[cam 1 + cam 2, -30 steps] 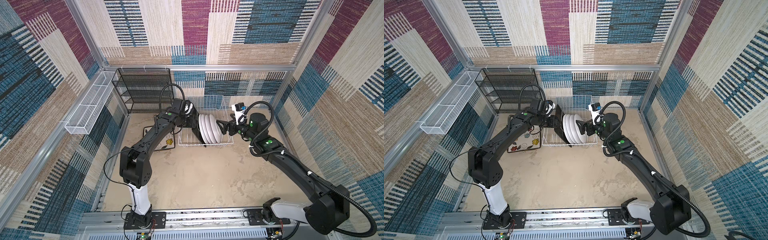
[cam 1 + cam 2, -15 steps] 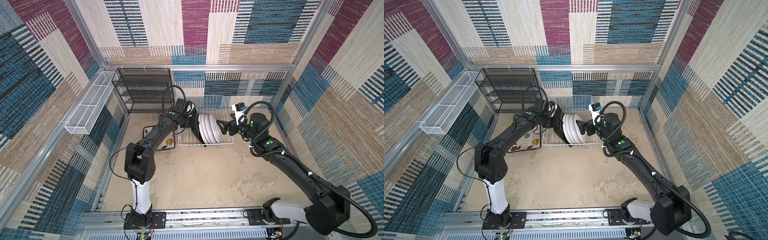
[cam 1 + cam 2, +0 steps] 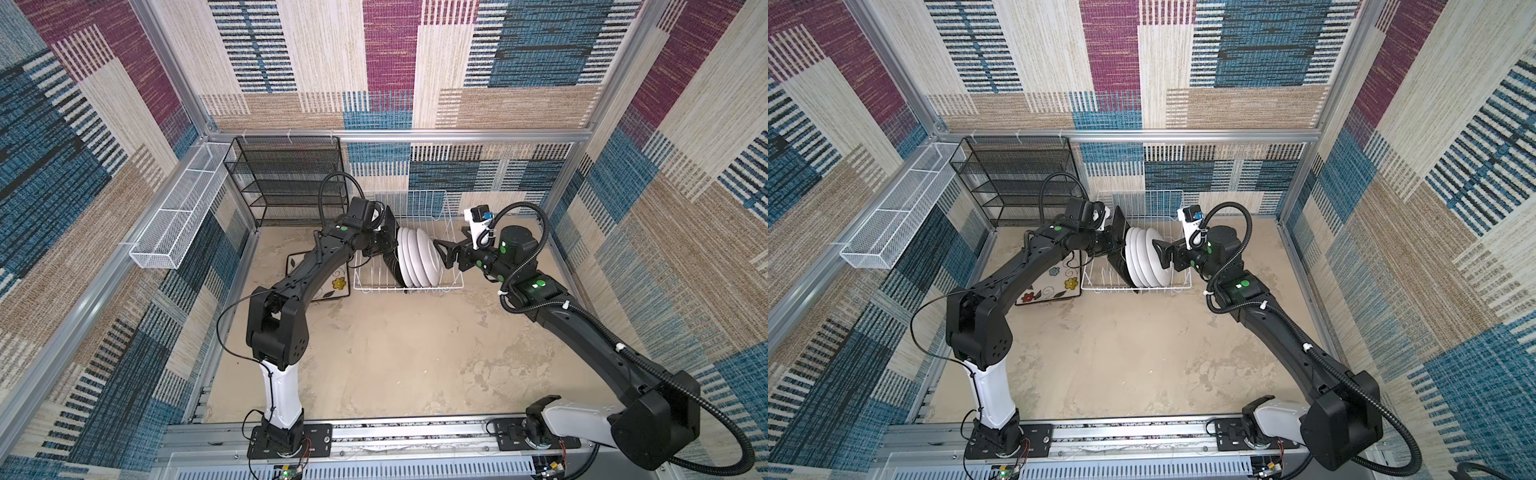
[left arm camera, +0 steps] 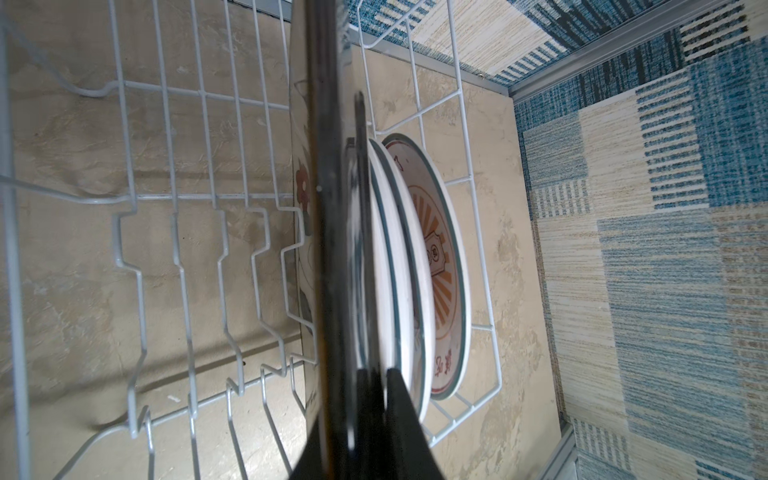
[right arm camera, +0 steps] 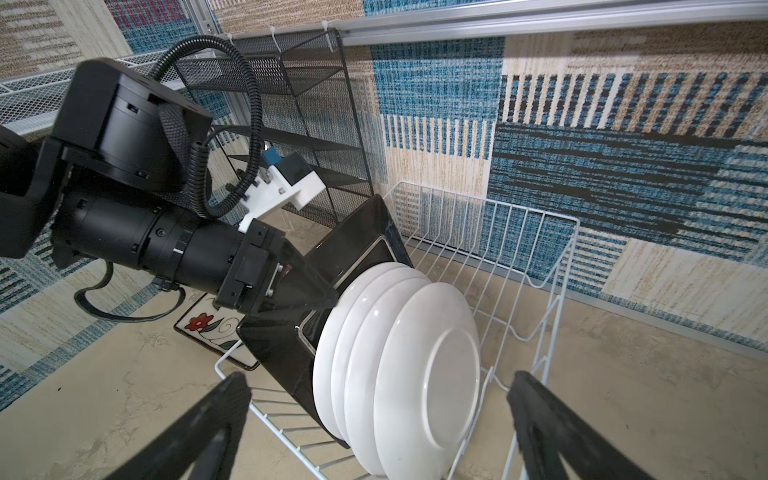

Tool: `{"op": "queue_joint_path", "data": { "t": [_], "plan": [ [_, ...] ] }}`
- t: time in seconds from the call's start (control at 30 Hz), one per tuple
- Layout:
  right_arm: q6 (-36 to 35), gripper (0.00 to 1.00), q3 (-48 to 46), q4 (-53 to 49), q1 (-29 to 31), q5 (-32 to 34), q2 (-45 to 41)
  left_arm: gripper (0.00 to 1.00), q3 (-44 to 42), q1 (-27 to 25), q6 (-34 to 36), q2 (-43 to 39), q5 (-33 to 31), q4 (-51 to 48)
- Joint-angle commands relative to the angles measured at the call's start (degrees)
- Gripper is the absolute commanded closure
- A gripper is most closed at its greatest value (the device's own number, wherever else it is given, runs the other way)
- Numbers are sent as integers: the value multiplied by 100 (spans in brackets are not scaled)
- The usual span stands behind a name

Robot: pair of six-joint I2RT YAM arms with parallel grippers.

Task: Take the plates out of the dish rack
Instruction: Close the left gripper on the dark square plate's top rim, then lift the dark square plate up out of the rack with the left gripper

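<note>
Edge-on black square plate point(image 4: 332, 232), jaws pinching its rim, round white plates point(image 4: 440, 257) just beside, both upright in dish rack point(image 4: 126, 202)

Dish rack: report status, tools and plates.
Left tool shut on black-backed square plate in white wire dish rack. Right tool open, facing four round white plates. Flowered square plate flat on table beside rack.

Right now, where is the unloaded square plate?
In both top views the square plate lies face up on the table, just left of the dish rack, partly under the left arm.
</note>
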Motion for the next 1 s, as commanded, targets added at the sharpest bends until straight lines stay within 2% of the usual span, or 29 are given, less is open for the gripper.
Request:
{"op": "queue_joint_path", "data": {
  "t": [0.0, 0.13, 0.33, 0.73, 0.97],
  "plan": [
    [62, 1, -20, 57, 5, 36, -70, 100, -219, -8, 180, 17, -316, -233],
    [77, 1, -21, 67, -2, 26, -67, 100, -462, -1, 75, -35, -45, 138],
    [54, 1, -40, 98, -2, 54, -103, 100, -188, -15, 312, 164, 358, -3],
    [38, 1, -54, 140, -2, 75, -150, 100, 183, -18, 436, -34, 448, -150],
    [56, 1, -50, 154, 2, 58, -145, 100, -20, -22, 254, -397, 325, 216]
  ]
}}
